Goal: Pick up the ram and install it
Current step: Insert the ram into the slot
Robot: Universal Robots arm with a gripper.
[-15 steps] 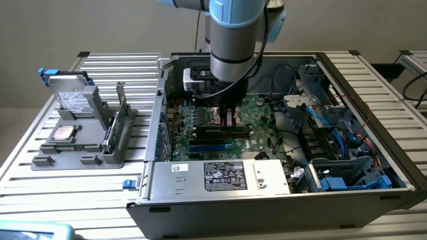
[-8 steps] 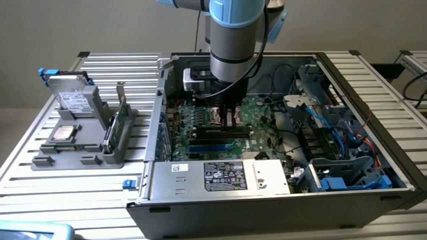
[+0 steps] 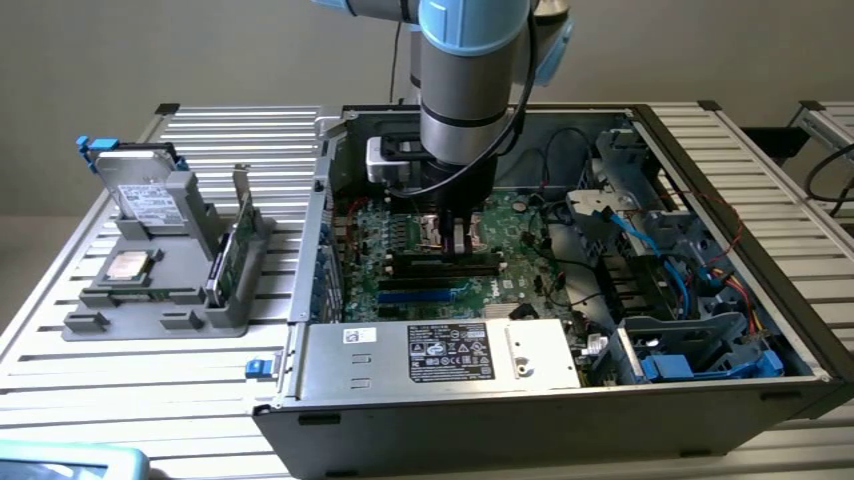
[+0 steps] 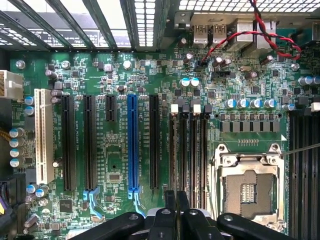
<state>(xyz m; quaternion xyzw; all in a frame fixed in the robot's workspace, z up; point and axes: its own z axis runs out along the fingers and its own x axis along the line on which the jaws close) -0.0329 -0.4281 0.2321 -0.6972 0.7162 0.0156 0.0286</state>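
My gripper (image 3: 450,243) reaches down inside the open computer case, just over the motherboard (image 3: 514,215). In the wrist view its two black fingers (image 4: 170,200) stand almost together above the row of black memory slots (image 4: 189,150), beside the bare processor socket (image 4: 247,187). Between them sits only a thin, dark sliver seen edge-on, which I take to be the ram; its green face and chips are hidden. My gripper (image 4: 176,196) lines up with the memory slots.
At the exterior view's left, a grey fixture (image 3: 160,300) holds a hard drive (image 3: 144,205), a square silver chip (image 3: 127,266) and an upright green expansion card (image 3: 227,255). Case walls, a power supply (image 3: 441,355), and blue and black cables (image 3: 641,230) crowd the case.
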